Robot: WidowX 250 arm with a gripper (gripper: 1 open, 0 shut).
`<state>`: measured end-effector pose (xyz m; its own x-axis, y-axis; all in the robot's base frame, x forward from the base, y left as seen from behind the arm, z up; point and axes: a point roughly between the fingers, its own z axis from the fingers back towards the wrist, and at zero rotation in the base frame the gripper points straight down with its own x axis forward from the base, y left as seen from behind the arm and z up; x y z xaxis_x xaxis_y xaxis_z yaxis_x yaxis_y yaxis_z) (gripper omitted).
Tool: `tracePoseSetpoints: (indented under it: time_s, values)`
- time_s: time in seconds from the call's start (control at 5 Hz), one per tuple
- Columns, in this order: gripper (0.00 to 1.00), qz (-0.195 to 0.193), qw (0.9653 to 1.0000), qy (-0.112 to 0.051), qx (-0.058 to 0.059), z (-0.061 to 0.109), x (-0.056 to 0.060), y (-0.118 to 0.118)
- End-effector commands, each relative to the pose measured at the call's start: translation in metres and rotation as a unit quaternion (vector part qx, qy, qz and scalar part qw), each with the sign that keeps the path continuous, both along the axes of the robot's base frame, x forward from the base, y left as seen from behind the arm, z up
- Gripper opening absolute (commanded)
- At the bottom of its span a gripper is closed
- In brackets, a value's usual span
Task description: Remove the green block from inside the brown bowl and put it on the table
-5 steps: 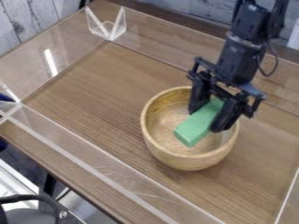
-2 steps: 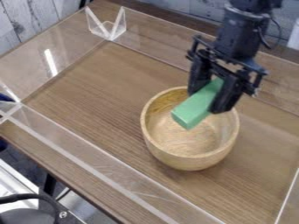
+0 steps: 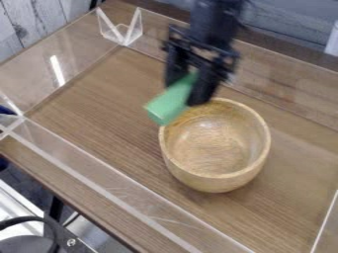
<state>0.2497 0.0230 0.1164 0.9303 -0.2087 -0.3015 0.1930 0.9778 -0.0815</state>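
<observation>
Left of brown bowl now — fingers carrying green block out.

pincer: grips green block | above table | beside brown bowl

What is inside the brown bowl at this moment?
The brown bowl shows only its bare wooden floor. The green block hangs outside it in the pincer. The near inner wall is hidden by the rim.

Motion blurs the claw; the arm leaves the top edge.
</observation>
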Motion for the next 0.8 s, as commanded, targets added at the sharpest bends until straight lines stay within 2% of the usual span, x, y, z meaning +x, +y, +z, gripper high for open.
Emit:
tracePoseSetpoints:
  time_s: [0.0, 0.2, 0.4, 0.6]
  values:
    - [0.00, 0.003, 0.9995, -0.031, 0.003, 0.014, -0.011, 0.037]
    - [0.00, 0.011, 0.9987, -0.044, -0.025, -0.001, -0.029, 0.057]
    - [1.00, 0.012, 0.9974, -0.054, -0.045, -0.018, -0.046, 0.066]
    - [1.00, 0.020, 0.9965, -0.068, -0.044, -0.027, -0.054, 0.073]
